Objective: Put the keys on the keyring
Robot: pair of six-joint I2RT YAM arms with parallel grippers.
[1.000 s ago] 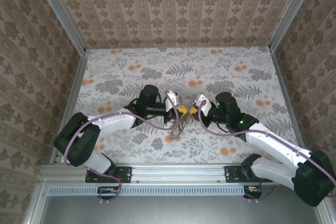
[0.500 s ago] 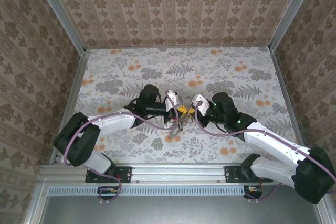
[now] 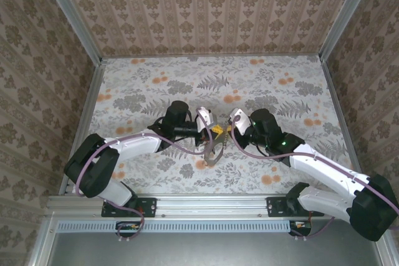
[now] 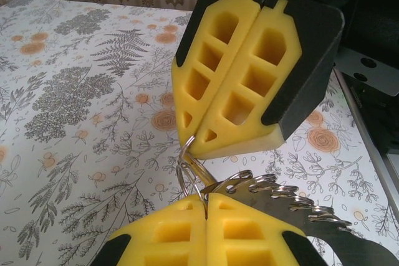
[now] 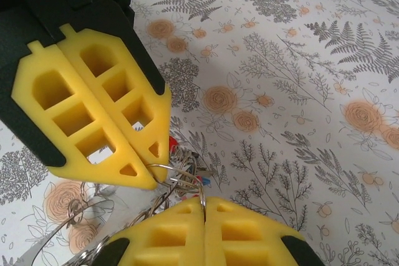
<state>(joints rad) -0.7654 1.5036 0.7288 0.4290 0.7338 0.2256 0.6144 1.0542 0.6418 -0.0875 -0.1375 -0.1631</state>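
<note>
L gripper & R gripper are both clamping keyring, tips meeting mid-worktop; keys bunching beneath, metal plate hanging toward 6 o'clock.

The flat table wears a white covering printed with grey ferns and orange blossoms, and silver aluminium rails frame its sides. The curved grey metal plate of the small metal keyring hangs low over the middle. Whether it touches the surface I cannot tell.
</note>
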